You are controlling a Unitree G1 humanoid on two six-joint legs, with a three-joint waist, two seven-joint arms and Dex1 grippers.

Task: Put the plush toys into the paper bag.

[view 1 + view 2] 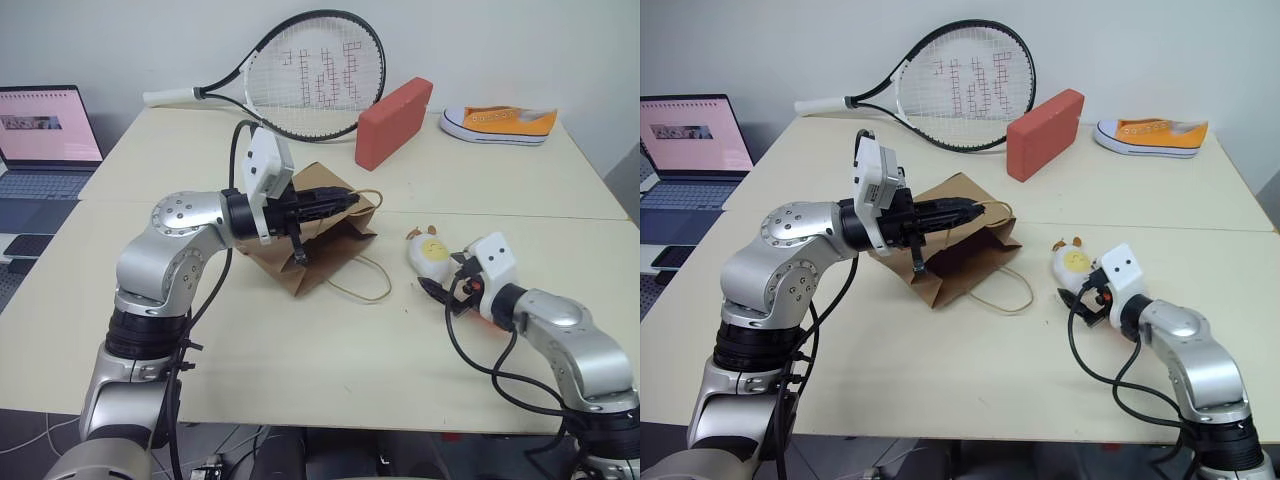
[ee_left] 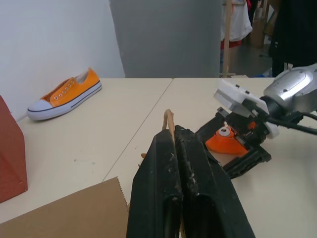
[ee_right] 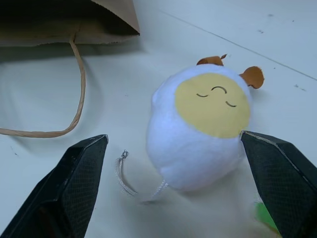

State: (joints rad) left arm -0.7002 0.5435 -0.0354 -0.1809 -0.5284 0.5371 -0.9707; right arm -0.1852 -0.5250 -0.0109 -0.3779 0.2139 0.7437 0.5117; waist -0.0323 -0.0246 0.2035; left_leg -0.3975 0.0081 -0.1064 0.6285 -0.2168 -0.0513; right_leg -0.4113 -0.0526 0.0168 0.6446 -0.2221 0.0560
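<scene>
Lying on the table: crinkled brown kraft paper bag, one thin twisted handle clenched between the shut left gripper fingers. Between the spread-wide right gripper fingers, unheld: soft white egg-shaped plush toy, yellow face patch. Behind the left fingertips: canvas sneaker.

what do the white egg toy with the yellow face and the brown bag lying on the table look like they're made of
The white egg-shaped plush toy looks like soft fleecy fabric over stuffing: matte, slightly fuzzy surface, a flat yellow felt-like face patch with stitched eyes. The brown paper bag looks like plain kraft paper: dull, creased, with a zigzag-cut mouth edge in the left wrist view and thin twisted tan loop handles, probably paper cord.
</scene>
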